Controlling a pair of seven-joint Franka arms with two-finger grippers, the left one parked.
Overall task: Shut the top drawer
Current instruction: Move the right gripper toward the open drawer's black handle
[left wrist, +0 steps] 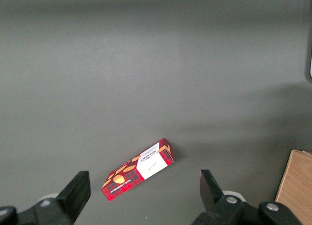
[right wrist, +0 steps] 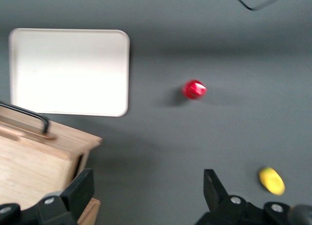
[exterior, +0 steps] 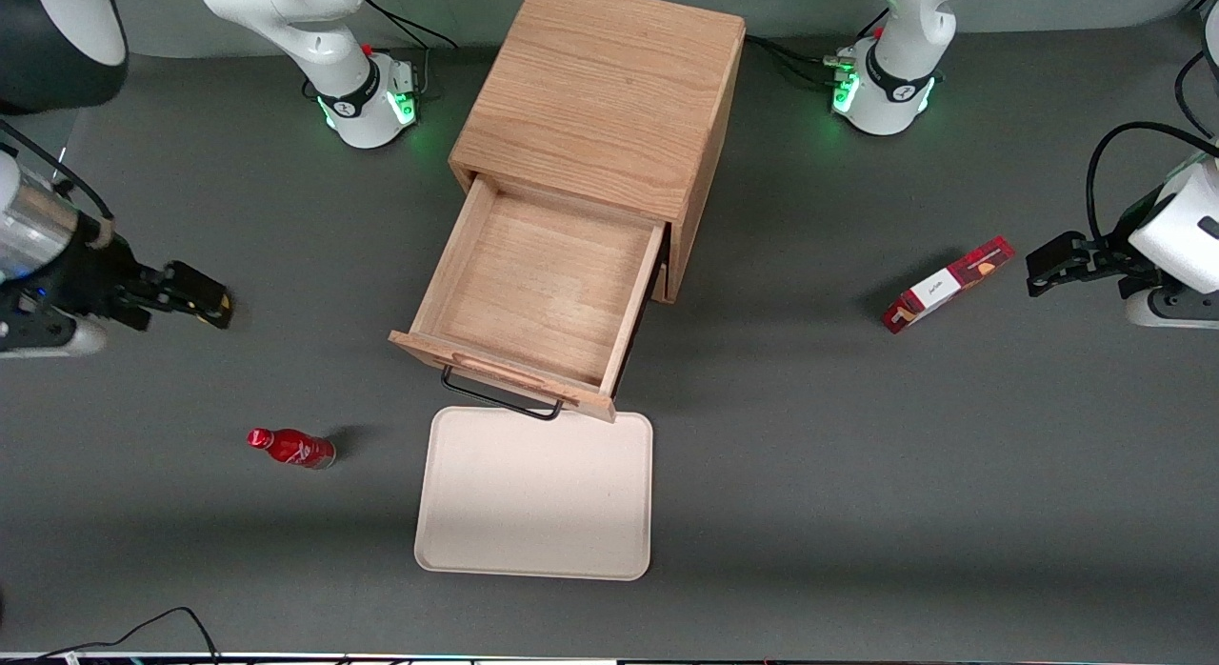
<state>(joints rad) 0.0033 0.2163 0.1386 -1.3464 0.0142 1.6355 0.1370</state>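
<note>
While top drawer (exterior: 543, 293) stands open, gripper (exterior: 195, 293) spread, well apart

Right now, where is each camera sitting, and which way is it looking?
Front view: high up, looking down on the table, the open top drawer, the tray, the red bottle, the snack box and both arms; the gripper hangs open toward the working arm's end.
Left wrist view: on the parked arm, looking down at the box between its own fingers.
Right wrist view: on the working arm, looking down past its open gripper at the drawer, tray, bottle.
Shared: front and right wrist views both show drawer, tray, bottle.
</note>
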